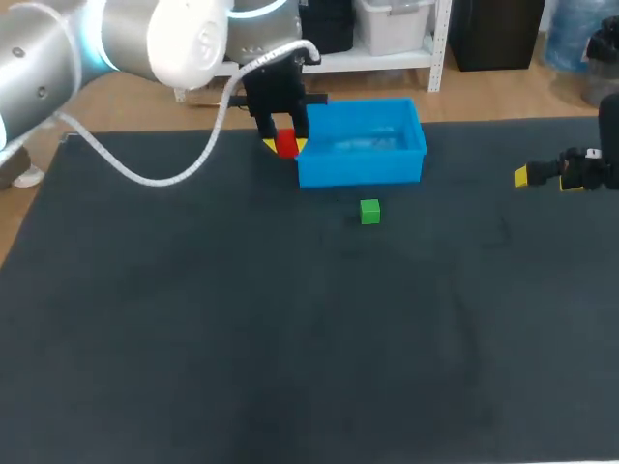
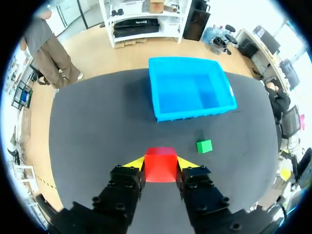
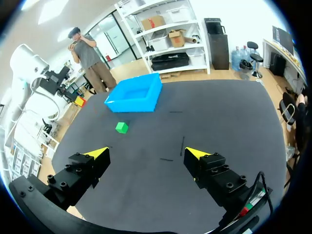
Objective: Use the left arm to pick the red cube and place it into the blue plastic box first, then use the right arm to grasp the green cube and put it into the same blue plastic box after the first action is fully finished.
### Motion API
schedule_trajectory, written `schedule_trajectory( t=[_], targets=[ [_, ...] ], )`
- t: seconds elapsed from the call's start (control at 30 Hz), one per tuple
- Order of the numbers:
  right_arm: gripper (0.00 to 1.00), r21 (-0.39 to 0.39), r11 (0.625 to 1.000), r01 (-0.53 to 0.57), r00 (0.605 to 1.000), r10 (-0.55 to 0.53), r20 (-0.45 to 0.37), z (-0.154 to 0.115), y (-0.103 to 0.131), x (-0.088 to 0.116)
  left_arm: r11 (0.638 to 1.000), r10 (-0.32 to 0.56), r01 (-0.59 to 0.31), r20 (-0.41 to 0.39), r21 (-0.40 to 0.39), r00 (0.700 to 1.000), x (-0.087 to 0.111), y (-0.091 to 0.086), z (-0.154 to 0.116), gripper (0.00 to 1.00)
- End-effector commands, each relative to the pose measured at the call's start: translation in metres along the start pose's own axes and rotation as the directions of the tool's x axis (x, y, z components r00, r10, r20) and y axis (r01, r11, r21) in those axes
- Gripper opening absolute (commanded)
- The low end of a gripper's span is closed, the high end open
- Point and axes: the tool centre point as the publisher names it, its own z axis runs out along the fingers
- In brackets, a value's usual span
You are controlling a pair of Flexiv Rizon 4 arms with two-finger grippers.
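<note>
My left gripper is shut on the red cube, held above the table just left of the blue plastic box. In the left wrist view the red cube sits clamped between the yellow fingertips, with the blue box ahead and the green cube ahead to the right. The green cube lies on the mat just in front of the box. My right gripper hangs open at the far right; in its wrist view the gripper is empty, with the green cube and the box far ahead.
A black mat covers the table. The box's inside looks empty. My left arm comes in from the upper left with a white cable hanging from it in a loop in the air.
</note>
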Motion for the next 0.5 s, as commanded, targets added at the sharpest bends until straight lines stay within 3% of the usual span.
schedule_trajectory(
  t=[0.03,0.5],
  targets=[
    [1.0,-0.001,1.0,0.001,1.0,-0.001,-0.001,0.0,0.0,0.0,1.0,0.011,-0.011,0.051,0.017,0.999,0.006,0.007,-0.012,0.0],
    [1.0,-0.001,1.0,0.001,1.0,-0.001,-0.001,0.0,0.0,0.0,0.996,0.057,-0.068,0.155,0.063,0.986,-0.02,0.007,-0.043,0.0]
  ],
)
